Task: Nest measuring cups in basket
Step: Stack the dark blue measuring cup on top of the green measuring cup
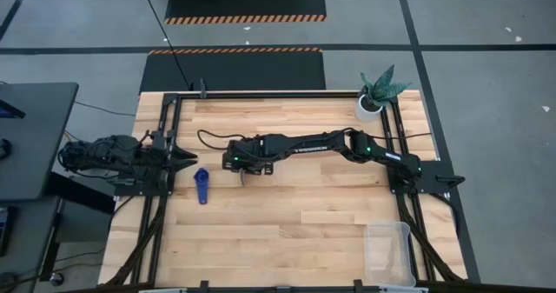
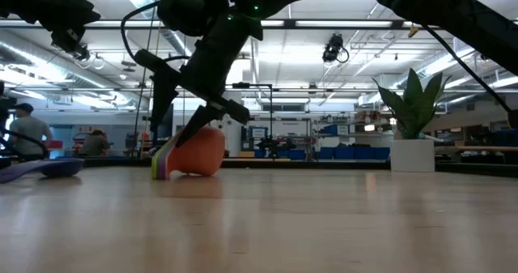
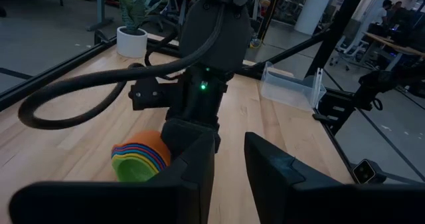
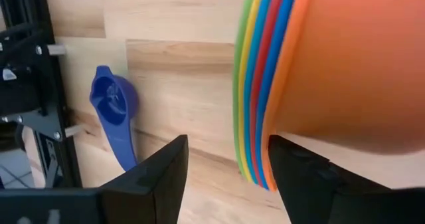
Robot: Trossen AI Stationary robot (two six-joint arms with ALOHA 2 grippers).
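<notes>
A nested stack of measuring cups (image 2: 198, 153), orange outermost, lies on its side on the table's middle, with its coloured rims (image 4: 255, 84) facing the left edge. My right gripper (image 4: 229, 177) is open and slants down over it, one finger on either side of the rims. A single dark blue cup (image 1: 201, 186) lies apart on the table, mouth up, toward the left. My left gripper (image 3: 229, 174) waits open at the table's left edge, with nothing between its fingers. The clear basket (image 1: 388, 251) stands at the near right corner. My right gripper has one finger (image 4: 312, 177) in front of the orange cup's wall (image 4: 345, 84) and the other (image 4: 153, 177) beyond the rims. Whether either finger touches the stack, I cannot tell. The stack rests on the table on its orange side.
A white plant pot (image 1: 369, 108) stands at the far right corner. Black frame rails (image 1: 165, 128) run along the table's left and right sides. Bare wood lies between the stack and the basket.
</notes>
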